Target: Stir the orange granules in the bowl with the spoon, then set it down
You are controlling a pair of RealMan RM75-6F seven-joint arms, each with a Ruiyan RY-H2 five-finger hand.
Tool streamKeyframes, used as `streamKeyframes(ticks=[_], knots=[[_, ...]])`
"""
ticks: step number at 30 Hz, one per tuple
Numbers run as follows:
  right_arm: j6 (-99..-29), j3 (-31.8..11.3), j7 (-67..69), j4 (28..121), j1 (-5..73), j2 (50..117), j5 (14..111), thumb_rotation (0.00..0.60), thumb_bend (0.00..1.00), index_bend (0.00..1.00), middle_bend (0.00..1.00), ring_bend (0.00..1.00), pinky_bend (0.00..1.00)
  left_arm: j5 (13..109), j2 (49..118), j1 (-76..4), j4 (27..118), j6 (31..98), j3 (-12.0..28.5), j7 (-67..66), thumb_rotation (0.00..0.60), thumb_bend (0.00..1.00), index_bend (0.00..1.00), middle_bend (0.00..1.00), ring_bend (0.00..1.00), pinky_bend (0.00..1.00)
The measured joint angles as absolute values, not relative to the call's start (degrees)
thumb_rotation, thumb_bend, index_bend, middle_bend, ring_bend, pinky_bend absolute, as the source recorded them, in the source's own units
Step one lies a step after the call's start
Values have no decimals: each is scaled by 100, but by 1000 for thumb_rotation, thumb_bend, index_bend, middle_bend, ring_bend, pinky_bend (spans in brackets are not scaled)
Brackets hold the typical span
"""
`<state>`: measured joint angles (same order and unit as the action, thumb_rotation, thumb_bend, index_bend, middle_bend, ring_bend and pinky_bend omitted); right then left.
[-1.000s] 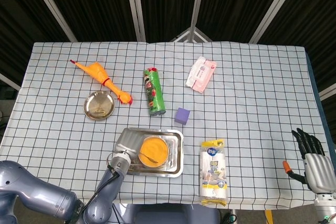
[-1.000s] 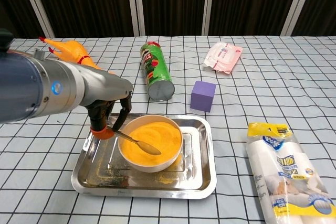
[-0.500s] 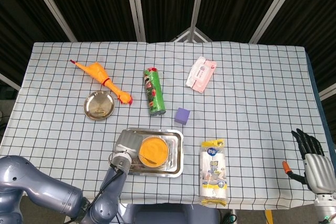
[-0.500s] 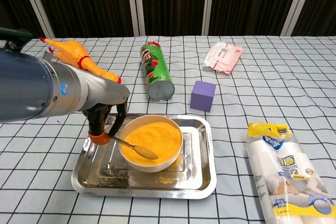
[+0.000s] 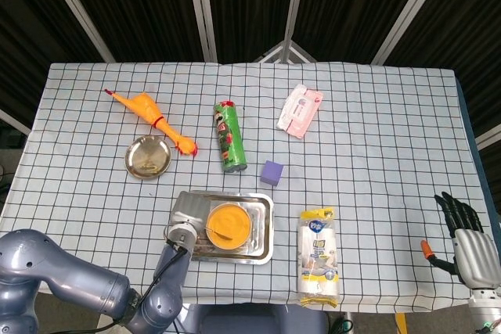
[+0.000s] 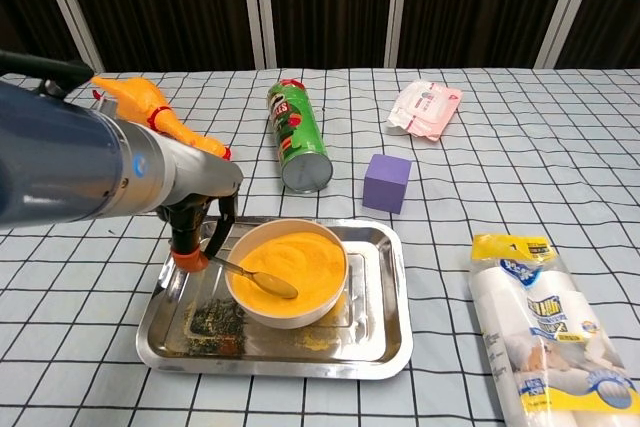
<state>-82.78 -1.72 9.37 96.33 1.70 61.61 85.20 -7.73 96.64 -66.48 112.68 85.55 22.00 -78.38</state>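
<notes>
Tabletop with checked cloth. The left hand grips the handle of the spoon, whose head lies in the orange granules near the bowl's front-left rim. The bowl stands in the steel tray, a few spilled granules scattered on the tray floor beside it. The right hand hangs off the table's right edge, holding nothing, fingers extended and apart — visible in the head view only. Beyond the tray: a green chip can on its side, a purple cube, a pink wipes packet, a rubber chicken and a small metal dish. A tissue pack lies right of the tray.
</notes>
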Motion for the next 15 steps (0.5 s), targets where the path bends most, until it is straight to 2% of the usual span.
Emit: streamKeyframes(ticks=[15], knots=[[-8283, -173, 994, 9642, 168, 6155, 8529, 600, 405, 0, 0, 0, 0, -837, 9692, -6753, 11049, 8528, 2357, -7555, 600, 949, 798, 1000, 1000, 970]])
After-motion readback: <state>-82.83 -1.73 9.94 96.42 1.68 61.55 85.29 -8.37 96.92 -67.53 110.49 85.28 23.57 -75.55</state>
